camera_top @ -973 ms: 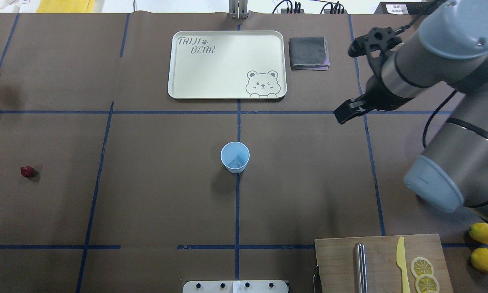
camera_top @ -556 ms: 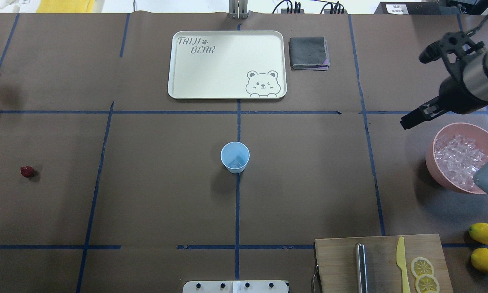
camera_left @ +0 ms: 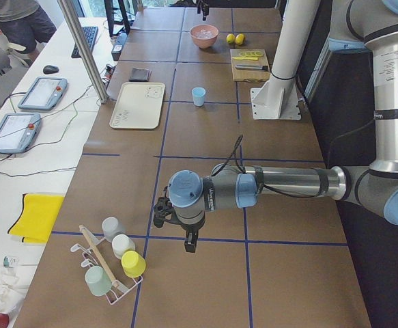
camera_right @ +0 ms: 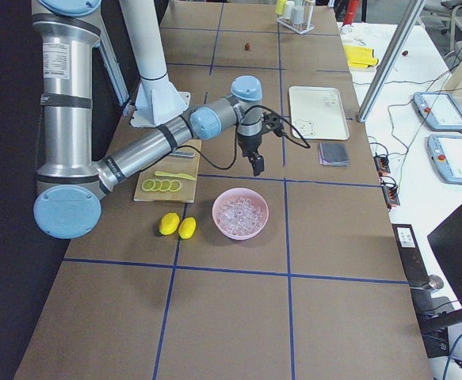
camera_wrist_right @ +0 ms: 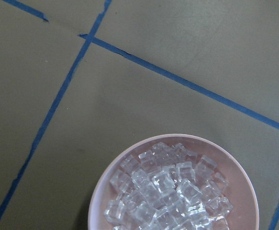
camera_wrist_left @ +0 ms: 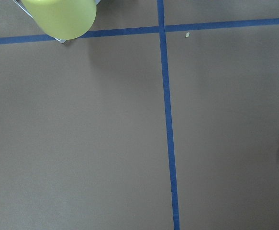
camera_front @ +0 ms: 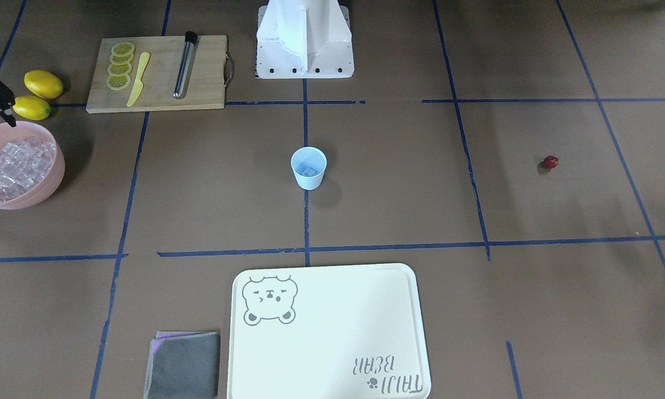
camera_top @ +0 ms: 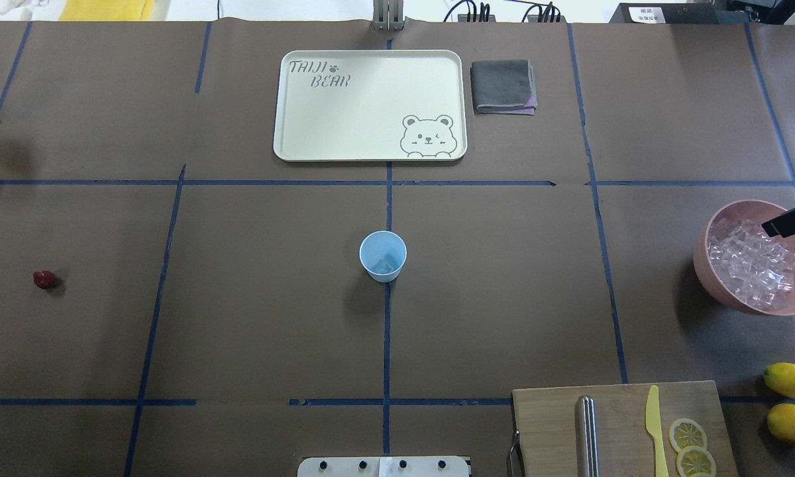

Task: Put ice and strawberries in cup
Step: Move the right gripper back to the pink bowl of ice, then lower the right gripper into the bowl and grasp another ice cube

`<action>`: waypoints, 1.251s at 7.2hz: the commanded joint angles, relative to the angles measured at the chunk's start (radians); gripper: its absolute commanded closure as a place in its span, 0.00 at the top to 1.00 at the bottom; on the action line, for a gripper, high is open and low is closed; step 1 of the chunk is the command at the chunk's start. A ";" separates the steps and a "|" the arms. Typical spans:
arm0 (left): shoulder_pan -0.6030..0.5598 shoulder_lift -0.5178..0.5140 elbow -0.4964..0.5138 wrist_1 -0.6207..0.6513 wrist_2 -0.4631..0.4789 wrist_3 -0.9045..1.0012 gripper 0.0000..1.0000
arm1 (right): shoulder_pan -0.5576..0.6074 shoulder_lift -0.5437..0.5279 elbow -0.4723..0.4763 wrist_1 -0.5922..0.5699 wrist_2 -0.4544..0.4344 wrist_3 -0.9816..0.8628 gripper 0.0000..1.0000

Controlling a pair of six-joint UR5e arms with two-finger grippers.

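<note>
The pale blue cup (camera_top: 383, 256) stands upright at the table's centre, and a clear cube shows at its bottom (camera_front: 309, 170). More ice (camera_top: 752, 265) fills the pink bowl (camera_top: 705, 262) at the right end; the right wrist view looks down on that ice (camera_wrist_right: 168, 191). My right gripper (camera_top: 790, 177) hangs over the bowl's far rim, open, with one black finger (camera_top: 794, 222) above the ice. The strawberry (camera_top: 44, 279) lies alone at the far left. My left gripper (camera_left: 188, 240) hovers near the cup rack; I cannot tell if it is open.
A cream bear tray (camera_top: 371, 106) and a folded grey cloth (camera_top: 503, 86) lie at the far side. A cutting board (camera_top: 616, 424) holds lemon slices, a yellow knife and a metal rod, with two lemons (camera_top: 794, 397) beside it. A rack of coloured cups (camera_left: 113, 263) stands at the left end.
My right arm has swung rightward from near the cloth to over the pink bowl, uncovering the bowl and ice. Cup and strawberry have not moved.
</note>
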 commanded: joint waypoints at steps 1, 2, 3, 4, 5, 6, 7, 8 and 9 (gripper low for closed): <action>0.000 0.000 -0.001 0.001 0.000 0.000 1.00 | 0.015 -0.066 -0.095 0.177 0.004 -0.011 0.99; 0.000 0.000 0.001 0.001 0.000 0.000 1.00 | 0.015 -0.080 -0.145 0.244 0.002 -0.014 0.99; 0.000 0.000 0.001 0.001 0.000 0.000 1.00 | 0.014 -0.077 -0.179 0.257 0.001 -0.005 0.99; 0.000 0.001 -0.001 0.001 0.000 0.000 1.00 | 0.014 -0.066 -0.204 0.257 0.001 0.009 0.98; 0.000 0.002 -0.001 0.001 0.000 0.000 1.00 | 0.012 -0.063 -0.210 0.259 -0.001 0.109 0.98; 0.000 0.000 -0.001 0.001 0.000 0.000 1.00 | 0.011 -0.046 -0.218 0.259 -0.004 0.160 0.98; 0.000 0.000 -0.002 0.001 0.000 0.000 1.00 | 0.011 -0.040 -0.235 0.260 -0.005 0.165 0.98; 0.000 0.000 -0.002 0.001 0.000 0.000 1.00 | 0.011 -0.026 -0.250 0.260 -0.005 0.189 0.98; 0.000 0.000 -0.002 0.001 0.000 0.000 1.00 | 0.008 -0.003 -0.252 0.260 -0.005 0.246 0.98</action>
